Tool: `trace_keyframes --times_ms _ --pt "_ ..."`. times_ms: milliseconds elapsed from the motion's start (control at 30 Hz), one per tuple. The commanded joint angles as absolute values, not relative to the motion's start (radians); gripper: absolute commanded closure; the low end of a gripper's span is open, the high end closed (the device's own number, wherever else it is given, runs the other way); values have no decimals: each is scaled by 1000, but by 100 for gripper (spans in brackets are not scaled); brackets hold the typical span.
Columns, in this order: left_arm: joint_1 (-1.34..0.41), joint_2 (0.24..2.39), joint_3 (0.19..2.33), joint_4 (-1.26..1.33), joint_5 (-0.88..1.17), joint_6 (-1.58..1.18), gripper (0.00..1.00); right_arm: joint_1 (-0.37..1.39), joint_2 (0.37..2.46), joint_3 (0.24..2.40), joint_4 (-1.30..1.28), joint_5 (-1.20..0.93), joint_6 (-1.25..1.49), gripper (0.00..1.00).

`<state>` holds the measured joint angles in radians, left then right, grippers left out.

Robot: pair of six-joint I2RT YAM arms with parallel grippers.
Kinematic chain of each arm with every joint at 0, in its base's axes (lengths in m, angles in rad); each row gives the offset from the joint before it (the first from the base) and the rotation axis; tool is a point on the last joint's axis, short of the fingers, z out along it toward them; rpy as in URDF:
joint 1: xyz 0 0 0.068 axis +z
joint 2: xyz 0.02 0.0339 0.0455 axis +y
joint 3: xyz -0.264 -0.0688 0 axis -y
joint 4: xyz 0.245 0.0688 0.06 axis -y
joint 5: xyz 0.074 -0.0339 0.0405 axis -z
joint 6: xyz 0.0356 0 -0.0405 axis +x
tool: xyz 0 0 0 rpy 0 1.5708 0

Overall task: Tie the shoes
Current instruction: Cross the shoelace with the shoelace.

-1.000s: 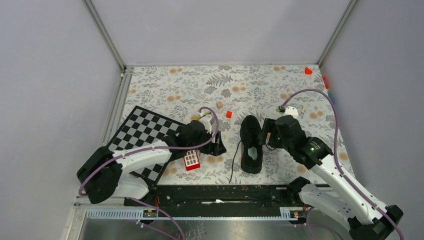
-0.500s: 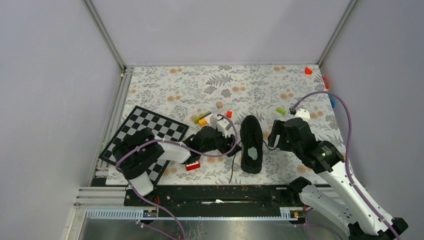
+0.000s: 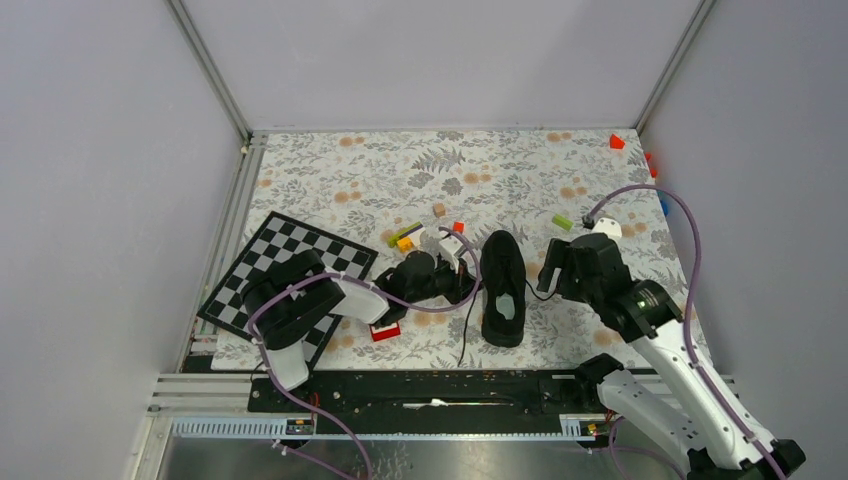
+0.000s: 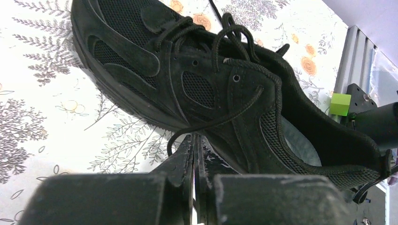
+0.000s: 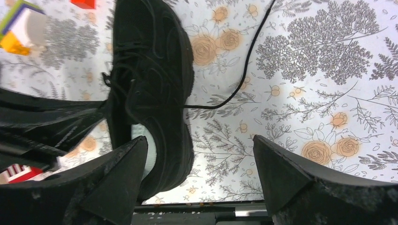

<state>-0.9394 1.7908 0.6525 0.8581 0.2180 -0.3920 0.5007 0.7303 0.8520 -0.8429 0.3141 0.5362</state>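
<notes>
Black mesh-and-suede low-top sneaker (image 3: 502, 285) on the floral tablecloth (image 3: 400, 170), between the two arms, toe pointing away from their bases. Left gripper (image 4: 194, 140), jaws pressed together, sits at the thin black lace (image 4: 220, 119) on the shoe's side; whether it has caught the lace cannot be told. Right gripper (image 5: 199, 140) is spread wide beside the shoe. The upper is probably soft and light. The laces are limp and best pinched near their free ends.

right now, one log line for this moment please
left jaws: shut at lace by shoe, hold unclear | right jaws: open, beside shoe | right lace: loose on mat
</notes>
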Motion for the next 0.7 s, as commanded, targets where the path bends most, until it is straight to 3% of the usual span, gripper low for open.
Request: trace_keyframes --times_ms 0,200,333,500,567,667 --pt "-942 1707 662 892 159 -391 100 421 818 771 -724 207 439 9" --pt "-941 1548 643 662 51 -381 100 404 878 698 -564 159 281 13" --pt "-940 1478 613 643 4 -376 100 403 830 633 -442 155 194 15" --pt "-939 1513 648 563 103 -254 100 404 810 606 -437 200 175 15" --pt "-939 1555 677 520 187 -198 93 404 820 601 -429 186 169 16" --pt "-939 1596 672 557 248 -155 64 403 839 586 -407 178 169 16"
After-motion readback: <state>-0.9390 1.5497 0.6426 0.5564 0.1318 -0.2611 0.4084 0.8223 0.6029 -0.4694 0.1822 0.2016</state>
